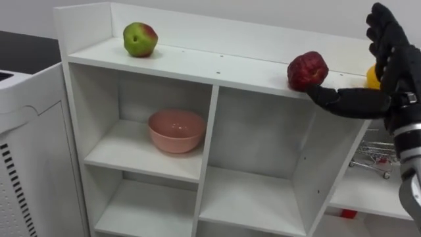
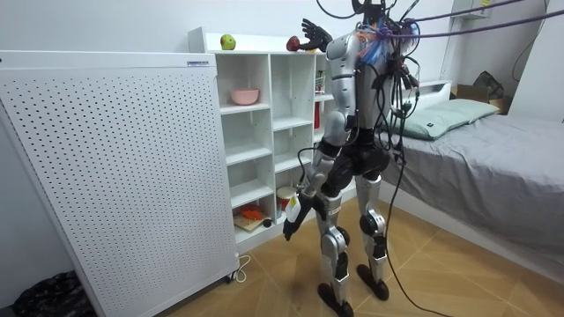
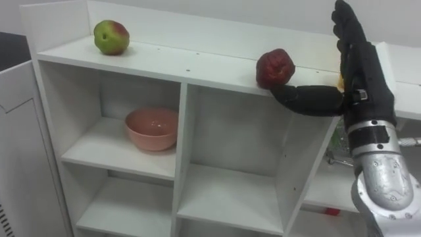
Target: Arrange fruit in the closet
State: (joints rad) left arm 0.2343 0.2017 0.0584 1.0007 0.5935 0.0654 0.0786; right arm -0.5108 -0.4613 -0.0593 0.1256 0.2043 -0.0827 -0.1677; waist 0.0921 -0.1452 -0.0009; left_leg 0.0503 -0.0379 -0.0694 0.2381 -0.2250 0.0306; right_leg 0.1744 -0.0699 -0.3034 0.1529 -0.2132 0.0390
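Though mostly hidden, yellow fruit (image 1: 372,78) peeks behind the right hand (image 1: 395,71).

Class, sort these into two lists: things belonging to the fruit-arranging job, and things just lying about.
Job: green-red apple, dark red fruit, yellow fruit, white shelf unit, black right hand.
Lying about: pink bowl, small wire trolley, grey bed.

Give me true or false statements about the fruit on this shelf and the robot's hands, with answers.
1. The pink bowl sits in the upper left compartment. True.
2. The red apple lies in the bowl. False: it is on the shelf top, near the front edge.
3. The right hand is open, thumb at the red apple. True.
4. The green apple touches the red one. False: it sits far off, toward the top's left end.
5. The left hand hangs beside the thigh. True.
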